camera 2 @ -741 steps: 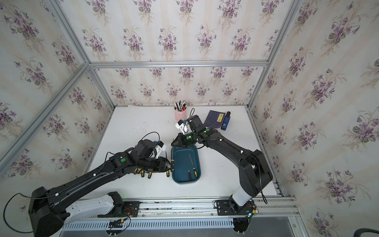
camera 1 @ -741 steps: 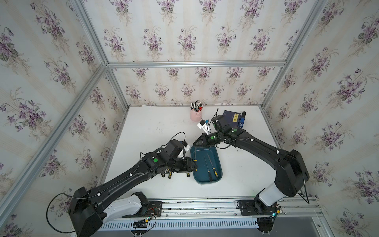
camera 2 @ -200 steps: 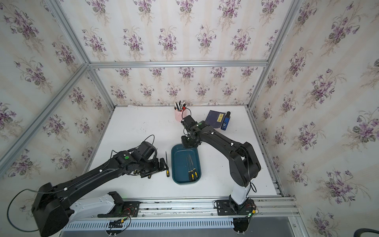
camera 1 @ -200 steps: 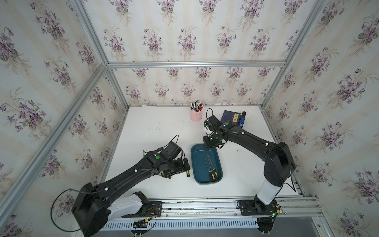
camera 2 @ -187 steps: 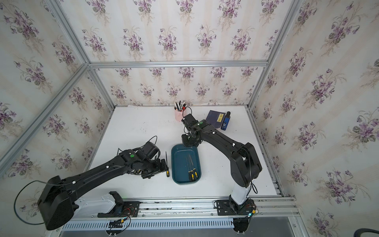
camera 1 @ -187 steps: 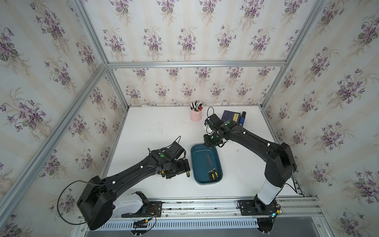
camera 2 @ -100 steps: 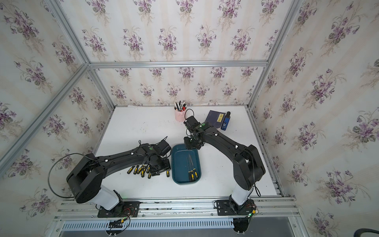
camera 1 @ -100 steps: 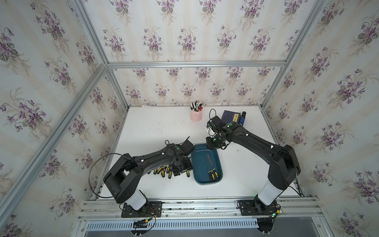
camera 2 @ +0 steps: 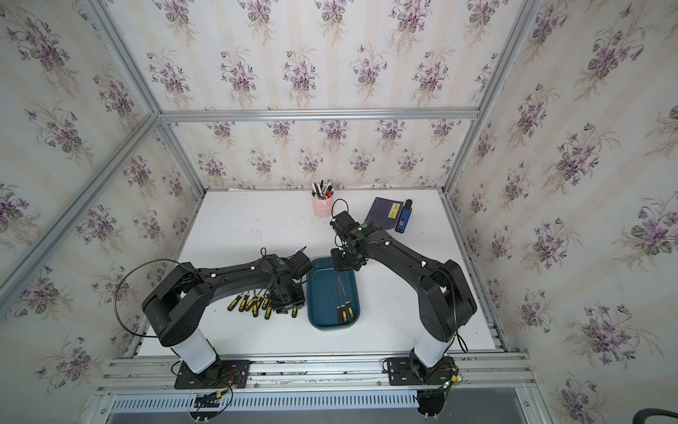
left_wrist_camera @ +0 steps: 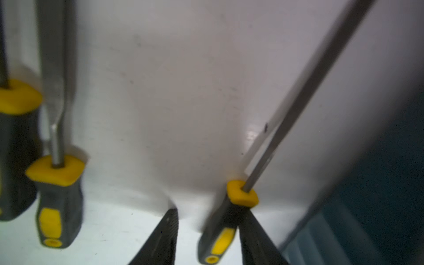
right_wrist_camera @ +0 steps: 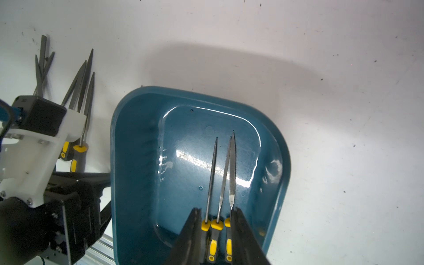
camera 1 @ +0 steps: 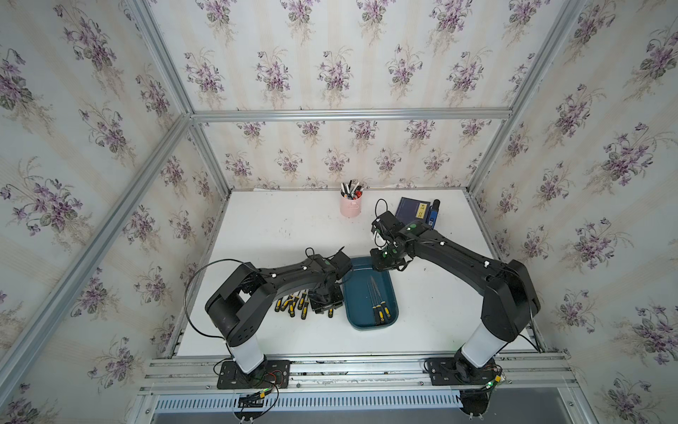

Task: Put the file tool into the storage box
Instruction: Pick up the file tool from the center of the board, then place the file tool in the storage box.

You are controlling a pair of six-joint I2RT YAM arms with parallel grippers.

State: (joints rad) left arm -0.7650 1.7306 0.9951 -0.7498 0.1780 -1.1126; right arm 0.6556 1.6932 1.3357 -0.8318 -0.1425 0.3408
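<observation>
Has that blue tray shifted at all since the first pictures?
No. In a top view the storage box lies where it did, at the same spot relative to the pink pen cup and the table's front edge.

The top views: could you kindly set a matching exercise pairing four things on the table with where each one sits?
Things:
1. pen cup
2. dark booklet
3. three files
4. loose files

Places:
a. inside the storage box
b. outside the box, alongside it
c. holding markers, by the back wall
d. next to the blue device

Pairs: 1-c; 2-d; 3-a; 4-b
</observation>
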